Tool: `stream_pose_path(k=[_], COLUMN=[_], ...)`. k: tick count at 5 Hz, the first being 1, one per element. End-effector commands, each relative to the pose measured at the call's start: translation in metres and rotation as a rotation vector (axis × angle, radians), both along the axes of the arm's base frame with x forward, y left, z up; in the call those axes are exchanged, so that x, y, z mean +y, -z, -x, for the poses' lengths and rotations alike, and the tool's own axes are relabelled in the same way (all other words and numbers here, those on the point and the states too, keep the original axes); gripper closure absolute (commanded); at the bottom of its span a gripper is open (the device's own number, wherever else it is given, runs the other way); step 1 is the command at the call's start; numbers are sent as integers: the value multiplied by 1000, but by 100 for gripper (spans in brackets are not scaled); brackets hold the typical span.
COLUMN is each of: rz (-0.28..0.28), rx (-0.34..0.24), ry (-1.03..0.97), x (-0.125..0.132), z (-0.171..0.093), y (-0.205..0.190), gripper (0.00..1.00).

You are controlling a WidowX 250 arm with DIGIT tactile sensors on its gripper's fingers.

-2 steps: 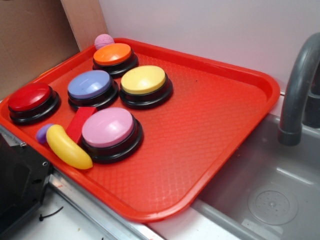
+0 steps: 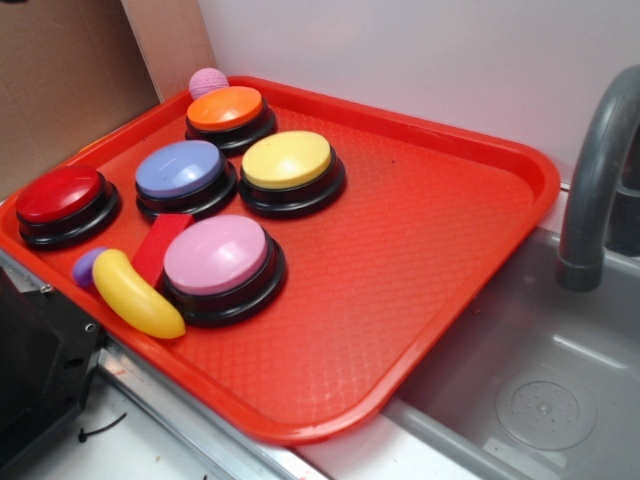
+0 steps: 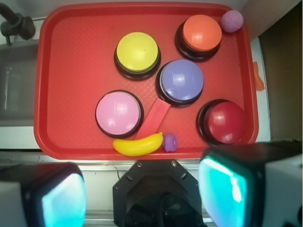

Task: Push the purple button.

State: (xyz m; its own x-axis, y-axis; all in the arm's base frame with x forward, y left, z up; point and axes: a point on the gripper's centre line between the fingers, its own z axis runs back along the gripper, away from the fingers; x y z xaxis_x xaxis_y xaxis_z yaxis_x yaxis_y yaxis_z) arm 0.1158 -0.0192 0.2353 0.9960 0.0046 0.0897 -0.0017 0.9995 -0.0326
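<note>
On the red tray (image 3: pixel 66 71), the purple button (image 3: pixel 182 81) is seated centrally between the yellow button (image 3: pixel 137 52), orange button (image 3: pixel 202 32) and red button (image 3: pixel 226 122), while the gripper (image 3: pixel 142 194) is held high above, jaws spread apart and empty.

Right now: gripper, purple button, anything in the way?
Gripper open, high above the tray's near edge. Purple button untouched, mid-tray among four other buttons. Nothing over it.
</note>
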Motion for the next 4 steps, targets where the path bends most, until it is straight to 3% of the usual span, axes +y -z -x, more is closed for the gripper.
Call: stream_pose_path(k=[1,4], rz=[38,-23], rx=[-23,18], ry=[-162,-68], x=[72,83], z=[-52,-95], y=[50,107], gripper=[0,0])
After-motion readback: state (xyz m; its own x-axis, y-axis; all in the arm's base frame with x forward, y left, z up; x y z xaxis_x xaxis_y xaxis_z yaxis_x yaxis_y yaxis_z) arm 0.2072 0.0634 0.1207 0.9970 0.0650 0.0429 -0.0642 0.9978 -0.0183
